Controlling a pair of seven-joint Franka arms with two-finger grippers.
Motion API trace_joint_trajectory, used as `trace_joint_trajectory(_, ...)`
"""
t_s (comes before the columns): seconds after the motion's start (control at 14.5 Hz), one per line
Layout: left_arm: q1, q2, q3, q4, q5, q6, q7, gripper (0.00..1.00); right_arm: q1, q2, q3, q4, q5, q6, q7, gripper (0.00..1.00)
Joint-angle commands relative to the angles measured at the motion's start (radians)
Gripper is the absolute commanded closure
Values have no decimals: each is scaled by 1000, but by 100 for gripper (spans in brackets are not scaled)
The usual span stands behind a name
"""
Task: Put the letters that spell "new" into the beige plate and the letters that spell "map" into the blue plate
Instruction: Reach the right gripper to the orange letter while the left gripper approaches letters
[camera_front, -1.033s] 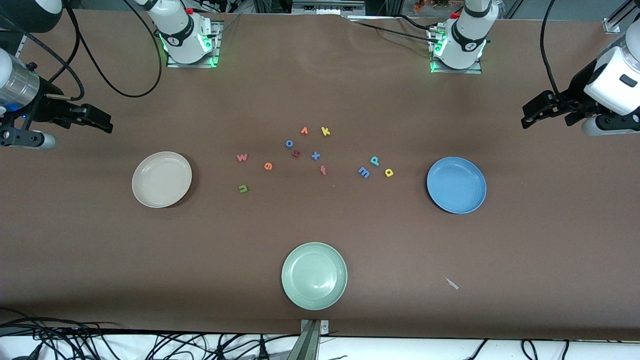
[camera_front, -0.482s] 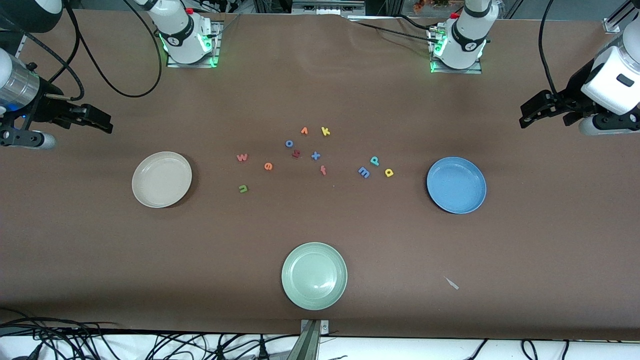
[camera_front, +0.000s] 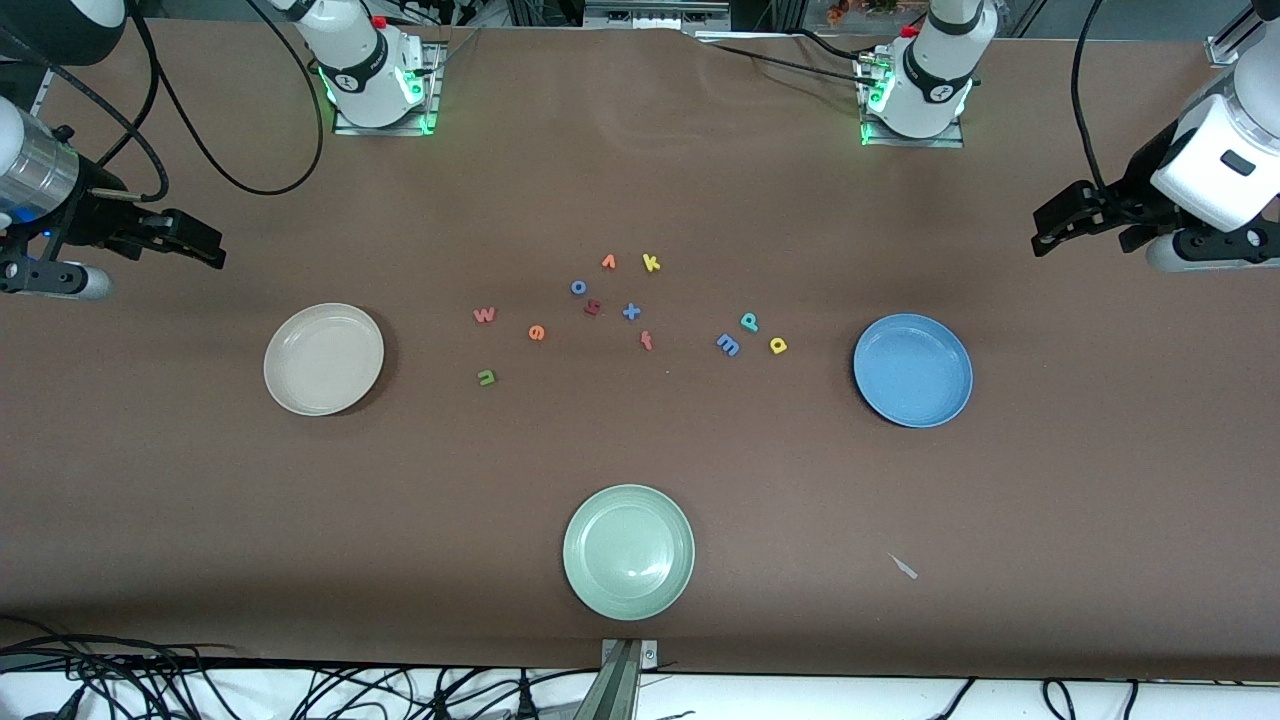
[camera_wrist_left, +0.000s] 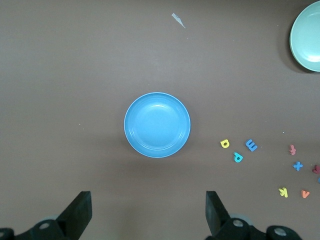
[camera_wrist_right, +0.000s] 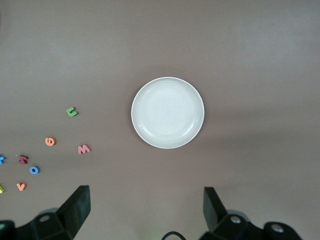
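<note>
Both grippers hang spread and empty: left gripper (camera_front: 1050, 225) above the blue plate's (camera_front: 912, 370) end, right gripper (camera_front: 195, 243) above the beige plate's (camera_front: 323, 359); letters (camera_front: 630, 311) lie on the worktop (camera_front: 640, 470) between the plates

I see a plain brown worktop (camera_front: 640, 450) carrying 3 plain plates: a cream-beige plate (camera_front: 324, 359), a medium-blue plate (camera_front: 912, 370) and a pale green plate (camera_front: 628, 551). The small letters are a green n (camera_front: 486, 377), orange e (camera_front: 537, 333), pinkish-red w (camera_front: 484, 315), light blue m (camera_front: 728, 344), yellow d (camera_front: 778, 345) and teal p (camera_front: 749, 321).
</note>
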Motion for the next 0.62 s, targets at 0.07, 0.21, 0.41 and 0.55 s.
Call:
trace_joint_trajectory(0.07, 7, 11, -1, 15, 2, -1, 16, 0, 50, 29, 0, -8, 6, 14, -77, 0)
trace_joint_trajectory(0.21, 7, 11, -1, 14, 2, -3, 16, 0, 96, 87, 0, 7, 7, 8, -102, 0)
trace_joint_trajectory(0.41, 2, 13, -1, 15, 3, -1, 10, 0, 167, 161, 0, 12, 19, 25, -79, 0)
trace_joint_trajectory(0.55, 4, 19, -1, 18, 2, -1, 10, 0, 216, 210, 0, 0, 45, 121, -69, 0)
